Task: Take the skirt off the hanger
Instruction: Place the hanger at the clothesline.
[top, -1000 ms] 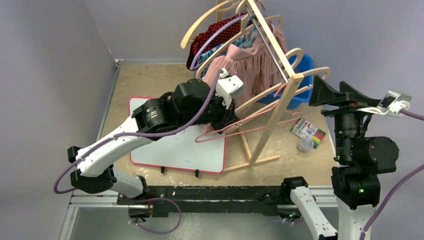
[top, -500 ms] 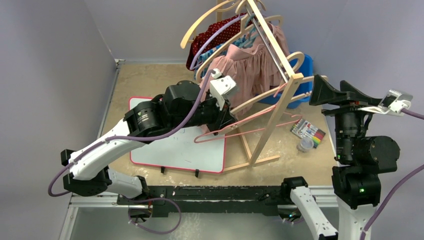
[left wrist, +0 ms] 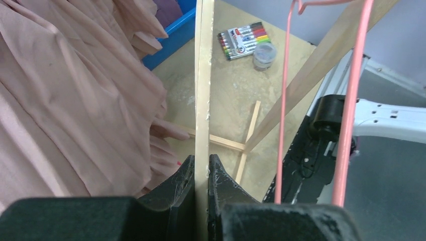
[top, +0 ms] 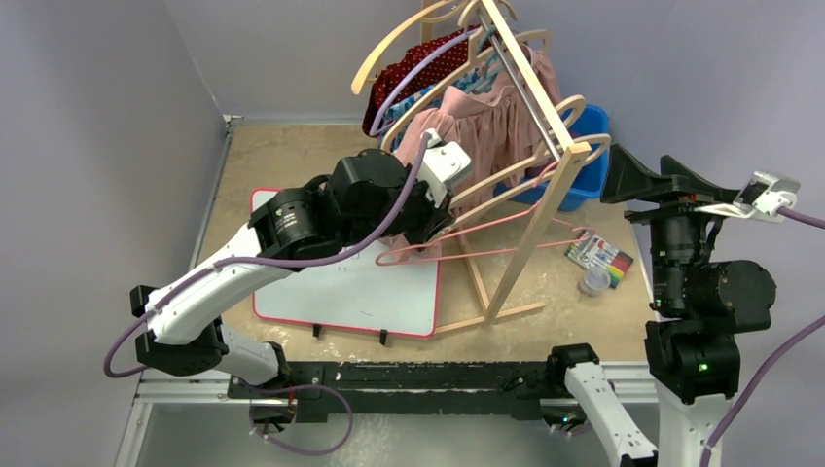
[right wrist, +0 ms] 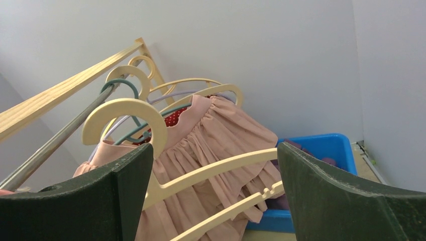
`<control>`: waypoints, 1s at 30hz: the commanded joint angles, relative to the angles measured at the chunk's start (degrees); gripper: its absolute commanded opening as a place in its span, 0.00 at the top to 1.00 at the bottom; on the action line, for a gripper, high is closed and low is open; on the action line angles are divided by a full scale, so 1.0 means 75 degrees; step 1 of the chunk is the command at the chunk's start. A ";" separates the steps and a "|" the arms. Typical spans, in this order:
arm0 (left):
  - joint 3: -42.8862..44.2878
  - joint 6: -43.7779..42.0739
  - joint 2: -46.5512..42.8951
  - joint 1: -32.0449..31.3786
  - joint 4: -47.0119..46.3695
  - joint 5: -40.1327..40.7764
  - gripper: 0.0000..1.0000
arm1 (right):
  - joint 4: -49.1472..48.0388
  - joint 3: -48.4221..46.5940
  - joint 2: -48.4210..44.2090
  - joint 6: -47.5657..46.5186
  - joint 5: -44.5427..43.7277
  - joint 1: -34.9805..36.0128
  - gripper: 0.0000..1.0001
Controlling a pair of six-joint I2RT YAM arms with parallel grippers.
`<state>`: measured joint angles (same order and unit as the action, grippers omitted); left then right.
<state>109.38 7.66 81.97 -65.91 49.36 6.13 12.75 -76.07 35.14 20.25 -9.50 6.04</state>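
Note:
The pink pleated skirt [top: 486, 122] [left wrist: 75, 100] [right wrist: 221, 145] hangs on the wooden rack [top: 540, 209], its waist on a teal hanger. In front of it hangs a bare cream hanger [top: 525, 165] [right wrist: 211, 170]. My left gripper [top: 435, 216] [left wrist: 202, 168] is shut on the thin cream bar [left wrist: 203, 75] of that hanger, with the skirt's folds right beside its left finger. My right gripper [top: 662, 190] [right wrist: 213, 146] stands wide open and raised to the right of the rack, facing the hangers and touching nothing.
A pink wire hanger [top: 486, 255] [left wrist: 351, 100] dangles low beside my left gripper. A blue bin [top: 589, 180] [right wrist: 326, 145] sits behind the rack. A marker pack [top: 600, 253] and a small jar [top: 593, 282] lie to the right, a red-edged white board [top: 340, 287] to the left. Other garments [top: 418, 73] share the rail.
My left arm has pulled the cream hanger a little leftward; its right tip has swung left and the pink wire hanger has turned a little. The right arm has not moved.

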 commanded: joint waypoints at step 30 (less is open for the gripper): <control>0.0824 -0.1416 -0.0545 0.0849 0.0572 -0.1770 1.00 | -0.0204 -0.0374 -0.0091 -0.0280 -0.0109 0.0001 0.07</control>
<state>116.16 -2.68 82.30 -59.66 55.55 -3.70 13.43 -76.93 35.03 19.42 -9.56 6.04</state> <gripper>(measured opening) 0.068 0.932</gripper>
